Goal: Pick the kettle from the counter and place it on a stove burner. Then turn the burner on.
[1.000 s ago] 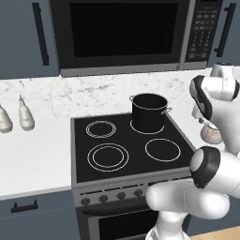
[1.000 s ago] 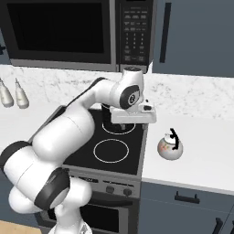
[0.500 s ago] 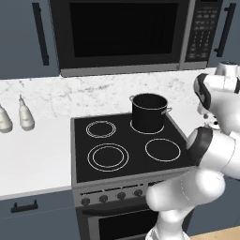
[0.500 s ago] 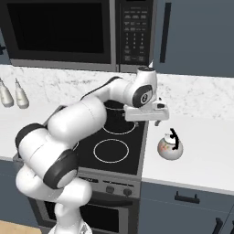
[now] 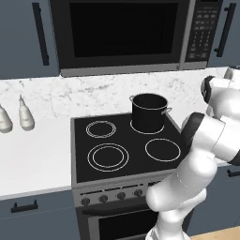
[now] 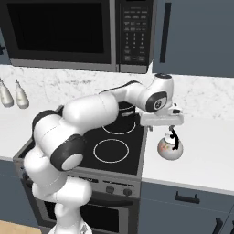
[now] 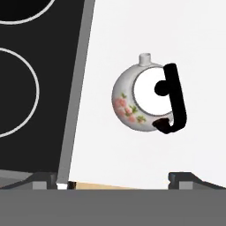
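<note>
The small cream kettle (image 6: 170, 147) with reddish flowers and a black arched handle stands on the white counter (image 6: 205, 157) just right of the cooktop. My gripper (image 6: 167, 125) hangs to the left of it, open, well above the counter. In the hand view the kettle (image 7: 142, 99) lies ahead of the gripper (image 7: 114, 178), whose tips stand wide apart with nothing between them. The big double-ring burner (image 5: 108, 156) sits at the cooktop's front left, bare. In the left base view my arm hides the kettle.
A tall black pot (image 5: 149, 112) stands on the back right burner. A single-ring burner (image 5: 162, 149) lies front right, nearest the kettle. Two pale shakers (image 5: 26, 116) stand on the left counter. Stove knobs (image 5: 121, 195) line the front panel. A microwave (image 5: 126, 33) hangs above.
My arm has swung right, off the cooktop and over the right counter, and the hand now sits higher than the kettle, still to its left. The kettle, the pot and the base have stayed put.
</note>
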Motion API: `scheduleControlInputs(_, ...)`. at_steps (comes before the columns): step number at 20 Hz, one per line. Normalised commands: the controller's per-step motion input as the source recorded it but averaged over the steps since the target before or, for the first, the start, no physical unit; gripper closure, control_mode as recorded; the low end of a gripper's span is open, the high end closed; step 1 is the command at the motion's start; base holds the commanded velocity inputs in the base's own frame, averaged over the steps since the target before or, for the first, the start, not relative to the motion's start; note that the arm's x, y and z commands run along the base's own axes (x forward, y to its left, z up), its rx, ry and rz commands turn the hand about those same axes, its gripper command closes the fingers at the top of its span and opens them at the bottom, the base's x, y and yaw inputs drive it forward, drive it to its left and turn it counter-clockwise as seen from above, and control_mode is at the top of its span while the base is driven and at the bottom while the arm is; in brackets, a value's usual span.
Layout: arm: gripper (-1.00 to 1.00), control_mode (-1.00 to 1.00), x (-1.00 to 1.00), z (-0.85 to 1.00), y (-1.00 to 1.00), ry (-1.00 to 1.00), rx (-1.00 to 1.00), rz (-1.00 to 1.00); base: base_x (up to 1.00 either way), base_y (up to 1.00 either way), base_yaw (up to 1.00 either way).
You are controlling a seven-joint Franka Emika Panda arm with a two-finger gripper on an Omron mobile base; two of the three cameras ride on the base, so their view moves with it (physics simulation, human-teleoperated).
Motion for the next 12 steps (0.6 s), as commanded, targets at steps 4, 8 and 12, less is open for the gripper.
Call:
scheduleControlInputs(4, -1.00, -1.00, 0.17, -0.37, -0.28, -0.02, 0.01, 0.00, 0.00, 0.00, 0.00)
scheduleControlInputs(8, -1.00, -1.00, 0.19, -0.17, -0.12, -0.01, 0.00, 0.00, 0.00, 0.00, 0.00)
scheduleControlInputs(12, -1.00, -1.00, 0.16, -0.01, -0.09, 0.00, 0.00, 0.01, 0.00, 0.00, 0.00)
